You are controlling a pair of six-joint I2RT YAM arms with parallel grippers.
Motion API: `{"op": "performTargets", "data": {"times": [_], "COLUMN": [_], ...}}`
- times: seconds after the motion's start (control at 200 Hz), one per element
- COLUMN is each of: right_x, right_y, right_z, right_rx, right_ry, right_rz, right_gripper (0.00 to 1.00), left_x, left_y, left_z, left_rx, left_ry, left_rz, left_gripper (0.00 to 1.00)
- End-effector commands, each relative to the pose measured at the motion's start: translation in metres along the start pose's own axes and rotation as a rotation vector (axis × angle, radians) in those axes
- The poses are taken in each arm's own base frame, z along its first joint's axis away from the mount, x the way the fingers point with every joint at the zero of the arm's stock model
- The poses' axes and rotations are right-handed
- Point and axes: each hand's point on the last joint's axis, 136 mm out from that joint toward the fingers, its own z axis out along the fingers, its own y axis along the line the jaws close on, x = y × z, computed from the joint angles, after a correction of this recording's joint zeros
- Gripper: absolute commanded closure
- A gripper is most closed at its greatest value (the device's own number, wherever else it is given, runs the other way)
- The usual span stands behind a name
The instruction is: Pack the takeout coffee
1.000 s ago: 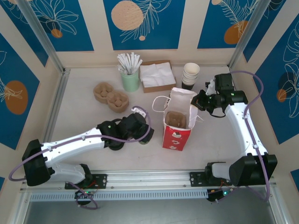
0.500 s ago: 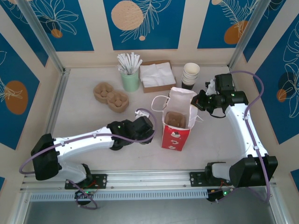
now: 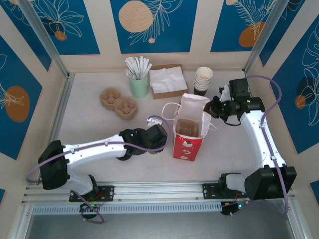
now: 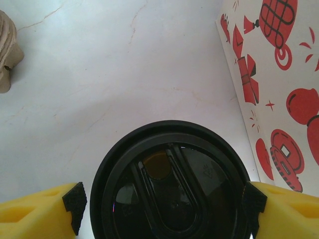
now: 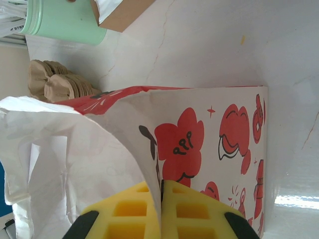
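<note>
The takeout coffee shows its round black lid from above, standing on the white table just left of the red-and-white paper bag. My left gripper straddles the cup. Its right pad meets the lid's rim, while a thin strip of table shows beside its left pad. From above, the left gripper covers the cup, close to the bag. My right gripper is shut on the bag's upper edge and holds the mouth open.
A brown pulp carrier sits inside the bag. Behind it stand stacked pulp trays, a green cup of stirrers, a napkin box and a stack of white cups.
My left arm has lowered a little, and its jaws have narrowed around the coffee cup. The right arm and the bag have stayed still.
</note>
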Motion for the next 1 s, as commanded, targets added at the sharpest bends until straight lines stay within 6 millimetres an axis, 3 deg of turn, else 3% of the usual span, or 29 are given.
{"op": "performTargets", "data": {"times": [0.0,0.7,0.995], "right_x": [0.003,0.003,0.003], "right_y": [0.003,0.000,-0.001], "right_z": [-0.005,-0.005,-0.006], "right_rx": [-0.017,-0.014,-0.014], "right_ry": [0.005,0.007,0.005], "right_rz": [-0.009,-0.007,-0.007], "right_gripper": [0.94,0.93,0.93], "left_x": [0.007,-0.006,0.006], "left_y": [0.002,0.011,0.004], "left_z": [-0.001,-0.027,-0.017], "left_rx": [-0.028,-0.040,-0.045], "left_ry": [0.024,-0.014,0.025], "left_rz": [0.002,-0.017,-0.017], "left_gripper": [0.18,0.09,0.03]}}
